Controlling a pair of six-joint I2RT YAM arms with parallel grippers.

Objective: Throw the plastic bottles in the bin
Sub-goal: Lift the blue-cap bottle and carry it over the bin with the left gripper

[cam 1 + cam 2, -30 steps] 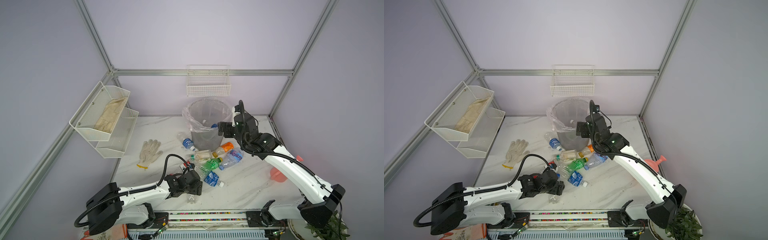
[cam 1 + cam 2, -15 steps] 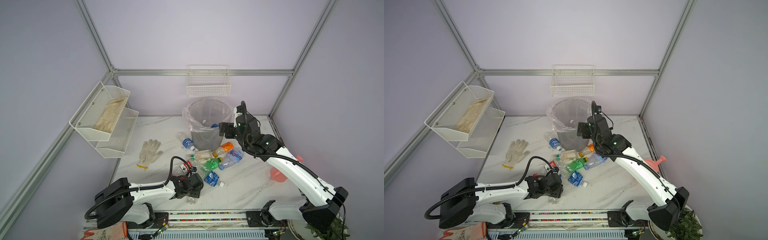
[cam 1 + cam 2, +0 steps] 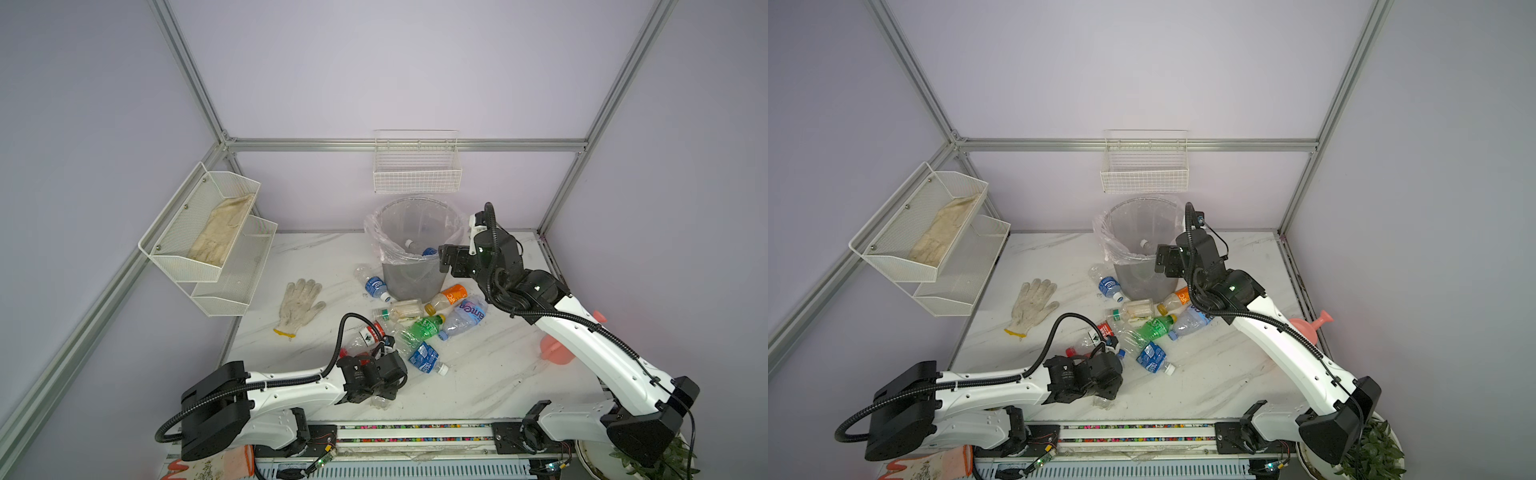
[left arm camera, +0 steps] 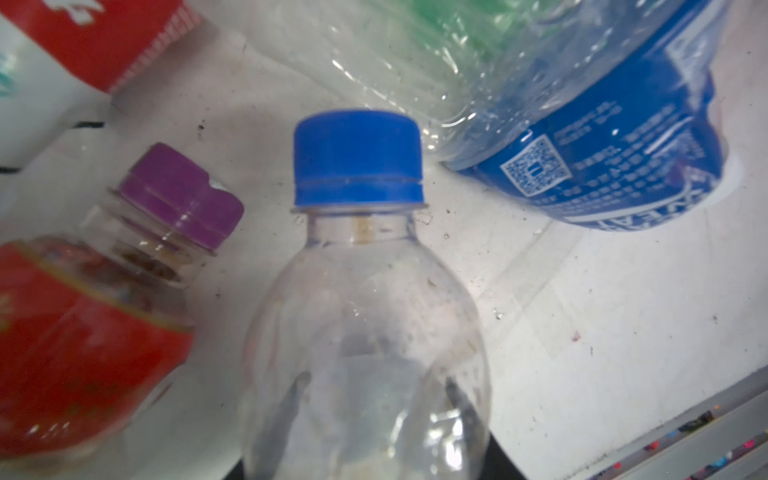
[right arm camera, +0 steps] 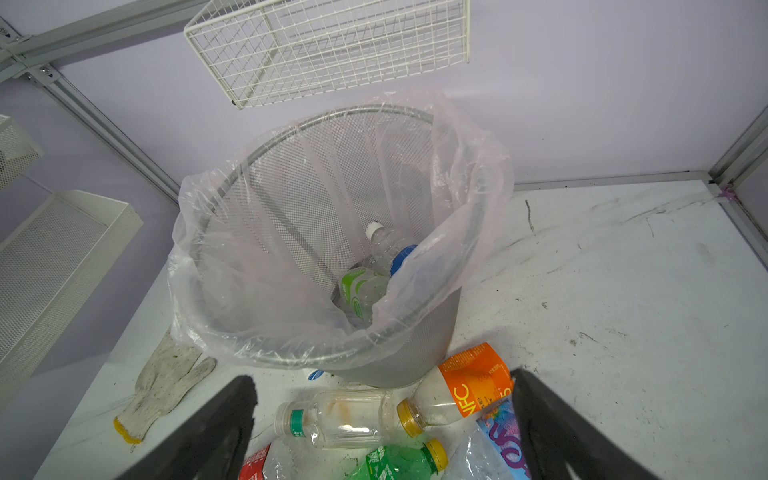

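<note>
The left end effector (image 3: 383,394), newly lowered, clamps a clear blue-capped bottle (image 4: 365,332) bound for the bin (image 3: 411,282), beside which the right end effector (image 3: 443,260) hangs agape.

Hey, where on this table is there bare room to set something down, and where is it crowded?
Bare marble lies between the bottle pile and the right arm, and behind the glove, left of the bin. Crowded: from the bin's front down to the left gripper, closed on a blue-capped bottle.
</note>
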